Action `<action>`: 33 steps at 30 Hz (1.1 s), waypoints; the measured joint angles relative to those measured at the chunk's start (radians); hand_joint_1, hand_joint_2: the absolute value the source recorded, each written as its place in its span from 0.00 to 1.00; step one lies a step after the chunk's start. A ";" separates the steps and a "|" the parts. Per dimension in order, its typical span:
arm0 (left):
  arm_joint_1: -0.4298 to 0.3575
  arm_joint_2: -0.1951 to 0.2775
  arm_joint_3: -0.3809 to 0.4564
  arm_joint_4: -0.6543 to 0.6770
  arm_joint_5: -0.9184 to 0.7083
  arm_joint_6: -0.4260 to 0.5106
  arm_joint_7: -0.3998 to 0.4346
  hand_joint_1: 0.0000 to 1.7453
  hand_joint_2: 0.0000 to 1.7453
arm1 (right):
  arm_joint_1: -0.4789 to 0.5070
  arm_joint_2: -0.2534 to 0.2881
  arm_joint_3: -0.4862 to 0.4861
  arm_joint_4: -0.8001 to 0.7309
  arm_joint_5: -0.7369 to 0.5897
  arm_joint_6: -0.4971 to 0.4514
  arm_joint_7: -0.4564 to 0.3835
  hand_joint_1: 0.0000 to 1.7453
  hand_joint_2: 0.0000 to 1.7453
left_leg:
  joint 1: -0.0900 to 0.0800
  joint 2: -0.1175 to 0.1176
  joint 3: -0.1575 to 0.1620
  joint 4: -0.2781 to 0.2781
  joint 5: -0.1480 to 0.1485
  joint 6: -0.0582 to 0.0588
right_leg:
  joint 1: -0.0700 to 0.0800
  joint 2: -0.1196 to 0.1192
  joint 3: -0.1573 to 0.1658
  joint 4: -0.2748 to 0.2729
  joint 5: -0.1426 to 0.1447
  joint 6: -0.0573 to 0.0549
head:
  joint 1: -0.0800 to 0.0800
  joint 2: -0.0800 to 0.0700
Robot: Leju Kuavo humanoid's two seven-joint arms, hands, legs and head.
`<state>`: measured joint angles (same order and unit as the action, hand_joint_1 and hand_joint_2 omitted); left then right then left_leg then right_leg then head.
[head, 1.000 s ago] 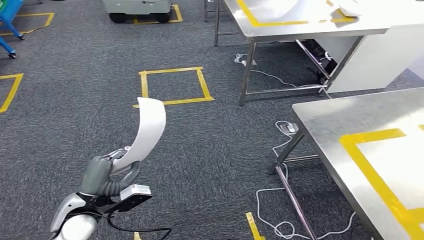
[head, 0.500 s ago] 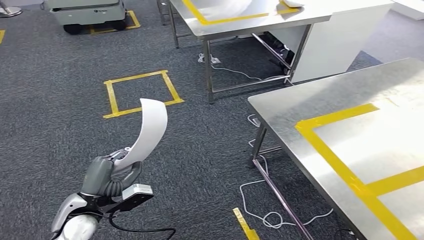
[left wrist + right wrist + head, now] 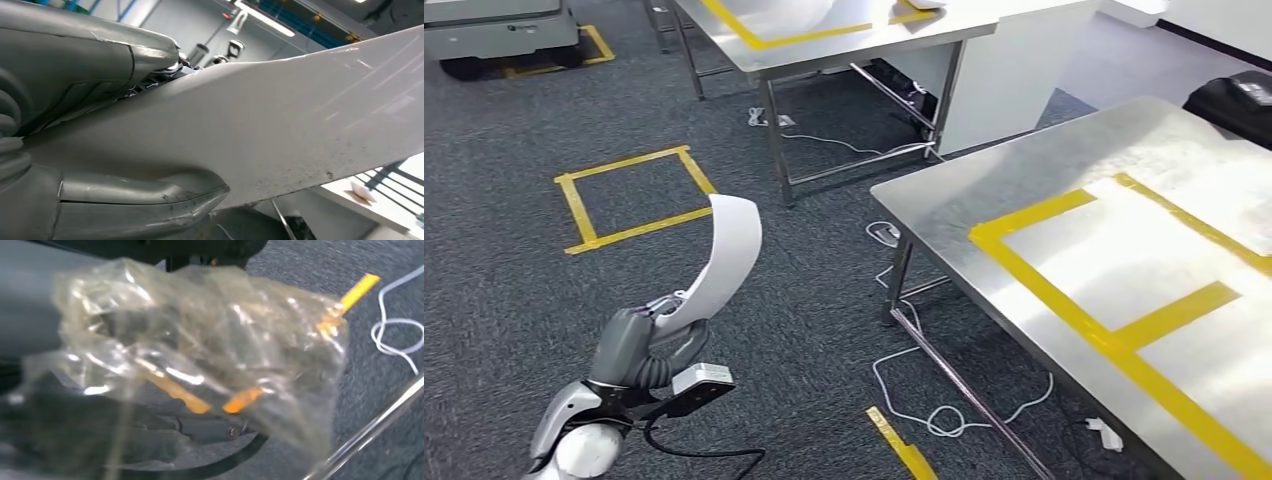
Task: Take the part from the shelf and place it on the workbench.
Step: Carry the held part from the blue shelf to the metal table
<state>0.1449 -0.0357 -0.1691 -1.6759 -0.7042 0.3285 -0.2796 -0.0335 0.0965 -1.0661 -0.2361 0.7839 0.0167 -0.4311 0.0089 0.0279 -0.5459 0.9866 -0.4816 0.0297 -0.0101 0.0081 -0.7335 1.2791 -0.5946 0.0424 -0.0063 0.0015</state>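
Left hand point(image 3: 646, 345) gripping curved white part point(image 3: 724, 255) upright, left of steel workbench point(image 3: 944, 190), right hand's state unclear behind crumpled plastic point(image 3: 200, 350)

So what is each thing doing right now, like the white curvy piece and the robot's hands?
white curved part: held up off the floor, over the carpet, not on a table.
left hand: grips the part's lower end.
right hand: covered by crumpled clear plastic, grip unclear.
near workbench: bare steel marked with yellow tape.

Yellow tape square point(image 3: 636, 198) on grey carpet point(image 3: 504, 290)
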 joint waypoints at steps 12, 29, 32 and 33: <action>-0.018 -0.002 -0.001 0.007 -0.004 0.004 -0.002 1.00 1.00 | 0.001 0.000 -0.007 0.000 0.010 0.000 0.000 0.00 0.00 | -0.001 0.024 -0.015 0.090 -0.076 -0.050 | 0.000 -0.020 0.170 -0.283 0.112 -0.041 | -0.008 0.000; -0.075 -0.011 -0.003 0.061 -0.021 0.004 0.000 1.00 1.00 | -0.004 -0.001 -0.010 0.001 0.029 0.004 0.000 0.00 0.00 | 0.004 -0.022 -0.007 -0.002 0.008 0.001 | 0.005 0.013 0.051 -0.088 0.015 -0.003 | 0.004 0.000; -0.082 -0.012 -0.003 0.076 -0.029 0.004 0.005 1.00 1.00 | -0.003 -0.001 -0.011 0.001 0.032 0.004 0.000 0.00 0.00 | 0.003 0.016 -0.005 -0.001 0.004 0.000 | -0.001 -0.005 0.012 -0.012 0.010 0.008 | 0.005 0.000; -0.087 -0.012 -0.003 0.082 -0.033 0.005 0.008 1.00 1.00 | -0.001 -0.001 -0.011 0.001 0.033 0.004 0.000 0.00 0.00 | 0.003 0.027 -0.002 -0.001 0.002 -0.003 | -0.002 -0.013 0.039 -0.063 0.043 0.009 | 0.005 0.000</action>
<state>0.0581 -0.0477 -0.1723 -1.5940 -0.7367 0.3333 -0.2716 -0.0347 0.0951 -1.0768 -0.2352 0.8174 0.0212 -0.4311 0.0119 0.0546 -0.5482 0.9859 -0.4799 0.0270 -0.0123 -0.0050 -0.6950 1.2157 -0.5517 0.0516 -0.0013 0.0015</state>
